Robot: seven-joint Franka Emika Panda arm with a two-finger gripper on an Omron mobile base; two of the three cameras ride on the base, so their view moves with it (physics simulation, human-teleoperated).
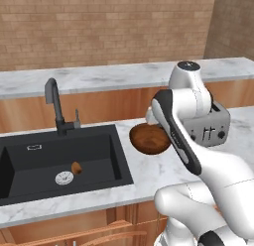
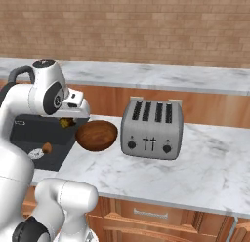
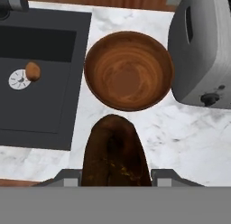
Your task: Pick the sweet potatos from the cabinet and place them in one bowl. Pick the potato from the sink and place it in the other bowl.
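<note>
A: Gripper (image 3: 115, 182) status?

B: Pinching one sweet potato (image 3: 115, 153). In the hand view the dark tuber sits between the fingertips, pointing toward the reddish-brown bowl (image 3: 128, 69). In the right base view a bit of it peeks out under the hand, just left of the bowl.

A: Position relative to the bowl?

B: Above the marble surface (image 3: 189, 142), near the bowl's rim, apparently not yet over the hollow. The bowl looks empty.

A: Why carried lengthwise like that?

B: My judgement: gripping across the narrow middle keeps the oblong tuber from twisting, and the camera looks straight down, so the bowl stays in sight for lining up.

A: Other task items?

B: Potato (image 1: 76, 167) lies in the sink (image 1: 30, 175), touching or just beside the silver drain (image 1: 64, 178). Toaster (image 2: 152, 129) stands close to the bowl's other side.

A: Risk?

B: Letting go too early would drop it on the surface; the toaster leaves little side room.

A: Next?

B: Probably carry forward over the bowl's centre, then release.
</note>
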